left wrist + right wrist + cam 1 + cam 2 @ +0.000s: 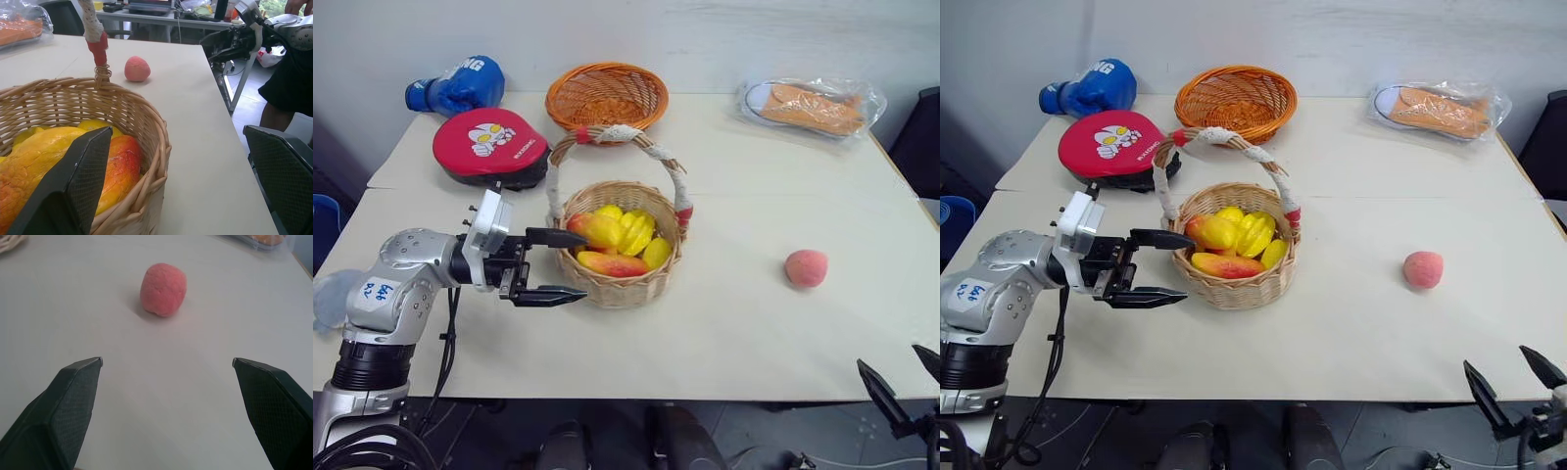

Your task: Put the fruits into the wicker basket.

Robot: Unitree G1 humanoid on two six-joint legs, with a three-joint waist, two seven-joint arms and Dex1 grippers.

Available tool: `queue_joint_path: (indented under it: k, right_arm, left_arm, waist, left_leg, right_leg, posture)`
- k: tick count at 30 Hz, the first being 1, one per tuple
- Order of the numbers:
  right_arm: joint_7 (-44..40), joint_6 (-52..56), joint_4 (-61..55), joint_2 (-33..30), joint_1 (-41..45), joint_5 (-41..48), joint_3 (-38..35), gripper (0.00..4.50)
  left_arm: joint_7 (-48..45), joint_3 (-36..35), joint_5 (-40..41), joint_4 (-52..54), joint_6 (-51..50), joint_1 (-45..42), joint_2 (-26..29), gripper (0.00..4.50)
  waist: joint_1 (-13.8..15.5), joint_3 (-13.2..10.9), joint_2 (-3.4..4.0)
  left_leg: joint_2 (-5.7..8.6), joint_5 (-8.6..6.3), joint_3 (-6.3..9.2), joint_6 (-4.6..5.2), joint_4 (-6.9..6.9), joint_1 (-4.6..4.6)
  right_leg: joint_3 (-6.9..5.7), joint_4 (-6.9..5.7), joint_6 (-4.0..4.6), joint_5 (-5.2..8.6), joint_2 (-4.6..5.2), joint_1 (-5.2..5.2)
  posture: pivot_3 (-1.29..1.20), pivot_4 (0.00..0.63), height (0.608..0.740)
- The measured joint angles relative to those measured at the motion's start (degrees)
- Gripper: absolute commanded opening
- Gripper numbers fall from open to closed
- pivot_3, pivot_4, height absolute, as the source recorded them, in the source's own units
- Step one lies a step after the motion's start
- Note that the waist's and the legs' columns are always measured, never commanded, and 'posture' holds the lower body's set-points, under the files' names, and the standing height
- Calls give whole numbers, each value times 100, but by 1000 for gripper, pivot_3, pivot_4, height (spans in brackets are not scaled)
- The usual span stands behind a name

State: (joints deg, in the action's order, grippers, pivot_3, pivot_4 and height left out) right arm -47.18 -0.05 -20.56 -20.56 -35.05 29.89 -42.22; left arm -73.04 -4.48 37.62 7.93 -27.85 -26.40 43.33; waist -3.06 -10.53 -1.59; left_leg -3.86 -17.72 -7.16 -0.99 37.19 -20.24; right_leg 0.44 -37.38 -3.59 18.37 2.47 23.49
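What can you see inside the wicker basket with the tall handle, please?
Inside the wicker basket lie red-to-yellow mangoes and other yellow fruit pieces, piled together. The basket's floor and anything beneath the pile are covered. The peach sits outside, on the table.

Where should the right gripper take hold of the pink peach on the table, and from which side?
Grip the peach across its round middle, coming level from the near table edge: the open right gripper already faces it, and bare table surrounds it.
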Motion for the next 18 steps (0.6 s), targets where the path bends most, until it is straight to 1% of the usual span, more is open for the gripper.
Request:
queue_joint_path:
  k: [2, 4, 6, 8, 11, 14, 18]
  right_arm:
    - [142, 305, -155, -264, 279, 144, 149, 4418]
    - [330, 767, -248, -762, 743, 312, 230, 4418]
    - [632, 1318, -231, -1218, 1364, 408, 391, 4418]
    - [1065, 1878, -42, -1471, 2123, 404, 633, 4418]
    - [1338, 2385, 393, -1751, 2855, 266, 1112, 4418]
    - [1632, 2818, 1113, -1765, 3826, 122, 1534, 4418]
    - [1909, 2976, 2074, -1861, 4667, -292, 1878, 4418]
  left_arm:
    - [29, -1, 3, 22, -2, 6, -1, 4500]
    - [69, -20, 12, 47, 1, 47, -1, 4500]
    - [121, -86, 39, 98, -13, 156, 0, 4500]
    - [178, -128, 54, 188, -44, 239, -1, 4500]
    - [240, -186, 111, 345, -89, 312, 2, 4500]
    - [314, -227, 147, 496, -151, 439, 3, 4500]
    - [410, -279, 178, 622, -210, 527, 12, 4500]
  waist:
    - [-16, -1, 3]
    - [-12, -1, 3]
    - [-13, -2, 2]
    - [-1, -2, 1]
    - [24, -2, 1]
    - [23, -3, 3]
    - [36, -4, 5]
  left_leg:
    - [2, 0, -1, 0, 1, 0]
    - [3, 2, 1, -1, 2, 1]
    - [2, 4, 5, -3, 2, 0]
    - [3, 5, 10, -4, 3, -4]
    - [4, 6, 13, -6, 1, -11]
    - [6, 9, 10, -8, 6, -19]
    - [7, 18, 11, -20, 7, -26]
  right_leg:
    - [0, -3, 0, 0, 4, 1]
    - [-1, -3, 0, 0, 3, 1]
    - [-2, -2, 0, 0, 2, 2]
    - [-3, -1, 1, 0, 0, 4]
    - [-4, 3, 2, 2, -3, 10]
    - [-2, 4, 0, 1, -1, 15]
    - [-4, 7, -2, 1, 0, 18]
  posture:
    - [0, 150, 740]
    - [0, 150, 740]
    - [0, 150, 740]
    - [0, 150, 740]
    - [0, 150, 740]
    - [0, 150, 740]
    - [0, 150, 740]
